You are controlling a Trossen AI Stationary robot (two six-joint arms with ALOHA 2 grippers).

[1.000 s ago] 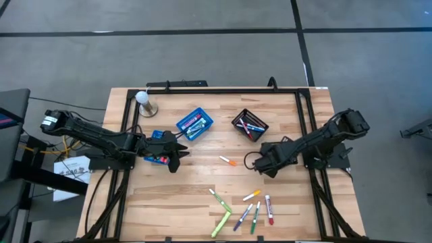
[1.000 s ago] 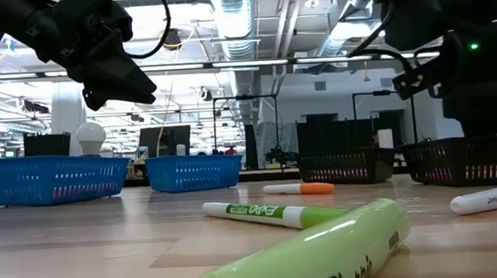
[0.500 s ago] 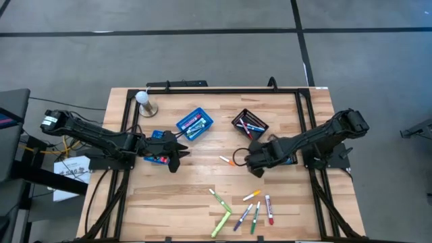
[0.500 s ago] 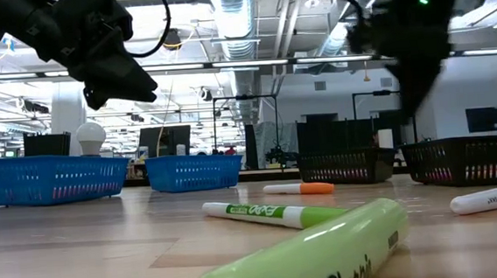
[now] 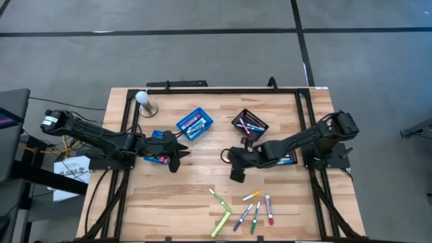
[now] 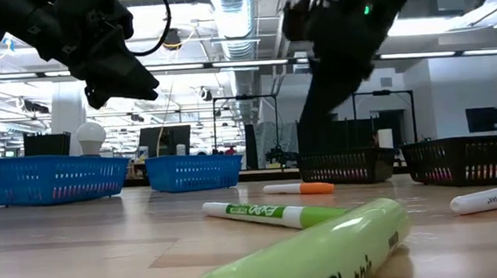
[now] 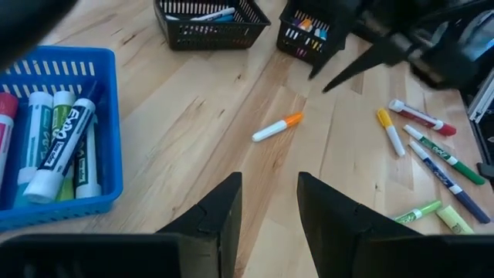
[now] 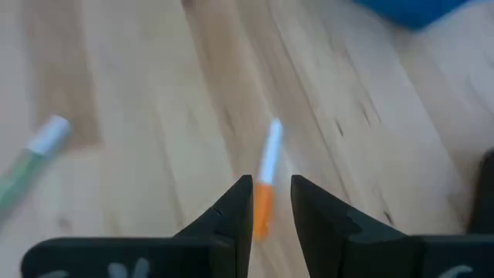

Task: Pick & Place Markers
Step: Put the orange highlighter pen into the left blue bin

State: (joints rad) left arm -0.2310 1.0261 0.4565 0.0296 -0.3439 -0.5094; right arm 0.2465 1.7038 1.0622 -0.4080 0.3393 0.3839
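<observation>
An orange-and-white marker (image 8: 269, 154) lies flat on the wooden table near its middle, also seen in the low view as the marker (image 6: 300, 189) and in the left wrist view as the marker (image 7: 276, 127). My right gripper (image 8: 271, 189) hangs open over it, pointing steeply down, one finger on each side of its orange end, apart from it. In the high view my right gripper (image 5: 226, 157) covers the marker. My left gripper (image 5: 177, 154) stands open and raised at the table's left, nothing between its fingers. Several more markers (image 5: 244, 209) lie by the near edge.
A blue basket (image 5: 194, 124) and a black mesh basket (image 5: 250, 124), both with markers, stand toward the far side. Another blue basket (image 5: 156, 143) sits under my left arm. A white bulb on a stand (image 5: 143, 100) is at far left. A green highlighter (image 6: 327, 256) lies near.
My right gripper has swung toward the table's left, from beside the black mesh basket to over the orange-and-white marker, and has tipped steeply downward. The marker has stayed where it was.
</observation>
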